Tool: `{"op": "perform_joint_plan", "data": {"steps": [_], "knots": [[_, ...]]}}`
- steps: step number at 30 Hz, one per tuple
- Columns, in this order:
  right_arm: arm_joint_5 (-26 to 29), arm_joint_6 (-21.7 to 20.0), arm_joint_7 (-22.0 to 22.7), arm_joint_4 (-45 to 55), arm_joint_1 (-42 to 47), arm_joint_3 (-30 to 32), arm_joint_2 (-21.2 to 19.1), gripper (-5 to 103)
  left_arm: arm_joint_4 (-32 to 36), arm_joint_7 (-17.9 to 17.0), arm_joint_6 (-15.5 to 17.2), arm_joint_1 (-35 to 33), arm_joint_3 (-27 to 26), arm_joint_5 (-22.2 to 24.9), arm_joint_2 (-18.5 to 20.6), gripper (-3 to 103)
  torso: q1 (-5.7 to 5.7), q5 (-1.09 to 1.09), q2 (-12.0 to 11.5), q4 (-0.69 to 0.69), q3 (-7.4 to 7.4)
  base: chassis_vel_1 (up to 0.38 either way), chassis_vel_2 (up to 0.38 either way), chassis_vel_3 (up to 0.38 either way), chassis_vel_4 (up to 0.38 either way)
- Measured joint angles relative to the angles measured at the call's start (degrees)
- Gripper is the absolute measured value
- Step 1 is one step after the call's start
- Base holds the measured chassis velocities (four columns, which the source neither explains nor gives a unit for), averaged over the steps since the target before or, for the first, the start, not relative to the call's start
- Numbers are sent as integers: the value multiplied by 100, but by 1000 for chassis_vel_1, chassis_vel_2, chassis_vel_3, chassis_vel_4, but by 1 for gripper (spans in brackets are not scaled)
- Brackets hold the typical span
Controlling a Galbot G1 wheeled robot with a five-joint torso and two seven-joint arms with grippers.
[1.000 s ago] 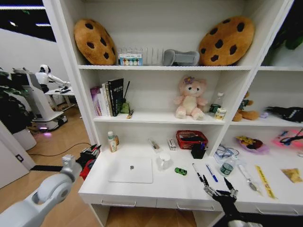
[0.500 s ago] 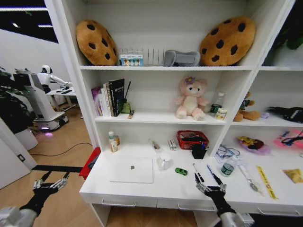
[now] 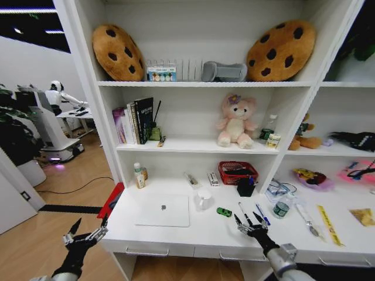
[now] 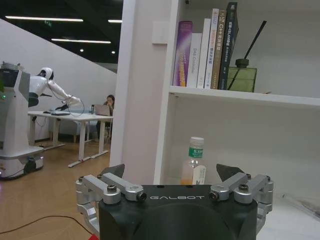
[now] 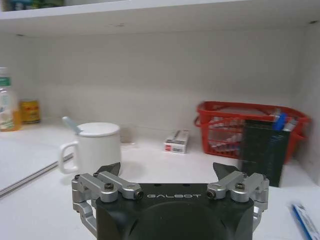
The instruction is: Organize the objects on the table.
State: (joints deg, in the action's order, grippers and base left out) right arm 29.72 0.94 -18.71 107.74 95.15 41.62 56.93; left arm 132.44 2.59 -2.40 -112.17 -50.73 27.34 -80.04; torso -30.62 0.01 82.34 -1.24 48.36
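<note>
On the white table [image 3: 193, 233] lie a thin silver laptop [image 3: 162, 210], a tiny green toy car [image 3: 223, 212], a black pen [image 3: 244, 213] and a blue pen [image 3: 262, 214]. My right gripper [image 3: 247, 222] hovers open over the table's front edge, just short of the two pens. From the right wrist view the right gripper [image 5: 167, 170] points at the back wall, with the blue pen [image 5: 305, 222] off to one side. My left gripper [image 3: 89, 230] is open and just off the table's left front corner. In the left wrist view the left gripper [image 4: 172, 172] holds nothing.
A white mug [image 3: 203, 199], a red basket [image 3: 237, 172], a black pen holder [image 3: 245, 187] and a small bottle [image 3: 138, 174] stand toward the back of the table. More clutter lies to the right. Shelves with books, a plush toy and cookie cushions rise above.
My left gripper has come in toward the table's left corner. The right gripper has moved left and forward toward the pens.
</note>
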Motion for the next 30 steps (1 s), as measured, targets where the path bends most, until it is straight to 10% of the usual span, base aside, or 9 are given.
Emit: {"op": "perform_joint_plan", "data": {"steps": [6,11,30], "knots": [[221,25,-1860,-887,-701,14,-532,100,-46,-5,-15,-19,-67,-2,40,100,0,-1,0,0,0,0,0,0,0],[163,77,-2384,-1584,-1168,-177,-635,100,-87,-5,-16,-26,-87,7,19,100,0,0,0,0,0,0,0,0,0],[-168,510,-2746,-2941,-2700,-1358,-743,100,-246,-1,-25,-76,153,-220,-186,100,0,-2,0,1,0,0,0,0,0]]}}
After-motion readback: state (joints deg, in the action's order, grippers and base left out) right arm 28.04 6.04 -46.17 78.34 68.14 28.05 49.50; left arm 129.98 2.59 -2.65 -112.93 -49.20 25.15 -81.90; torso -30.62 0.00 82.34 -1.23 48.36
